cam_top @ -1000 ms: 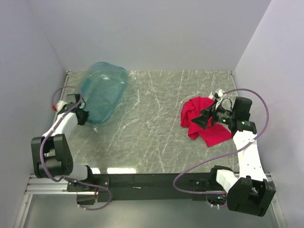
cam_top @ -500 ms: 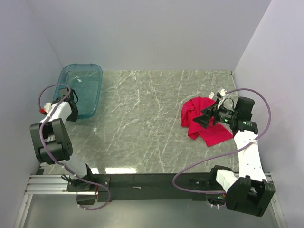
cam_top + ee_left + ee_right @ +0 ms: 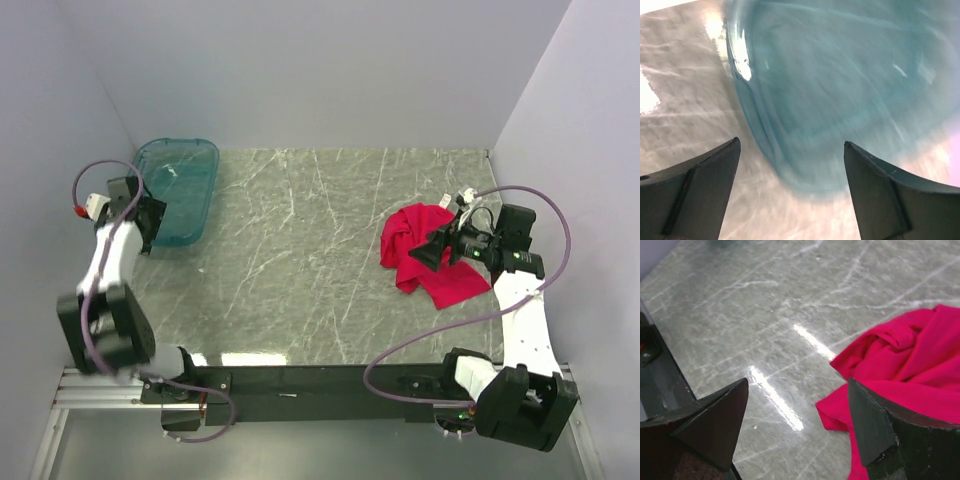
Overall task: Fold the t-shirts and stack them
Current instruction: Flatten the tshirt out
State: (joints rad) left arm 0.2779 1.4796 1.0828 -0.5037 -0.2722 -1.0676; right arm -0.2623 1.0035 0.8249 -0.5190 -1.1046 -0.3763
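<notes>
Plainly, nothing had yet been folded. The red t-shirt (image 3: 402, 240) lay as a crumpled heap on the bench (image 3: 300, 250), well apart from the teal tub (image 3: 178, 190), across the marbled surface on the side farthest from it. Its longer run went roughly the same way as the tub's long side, slanting a little farther from the tub at its near end. No sleeve or hem could be made out from overhead.

The right gripper (image 3: 797, 382) hovered over the shirt's tub-facing part with its fingers spread wide and nothing between them. In the right wrist view, bare bench showed between the fingers, and the red folds reached in beside the right-hand finger. No fingertip touched the cloth.

The left gripper (image 3: 790, 147) was released as well, its jaws standing wide at the tub's near end. The tub's blurred rim lay in front of it and was not pinched.

So the right arm was much the nearer to the shirt, while the left would have to cross the whole bench from the tub. The likely next step was a descent onto the heap's tub-side edge to drag the cloth open. A bunched layer could come up doubled.
</notes>
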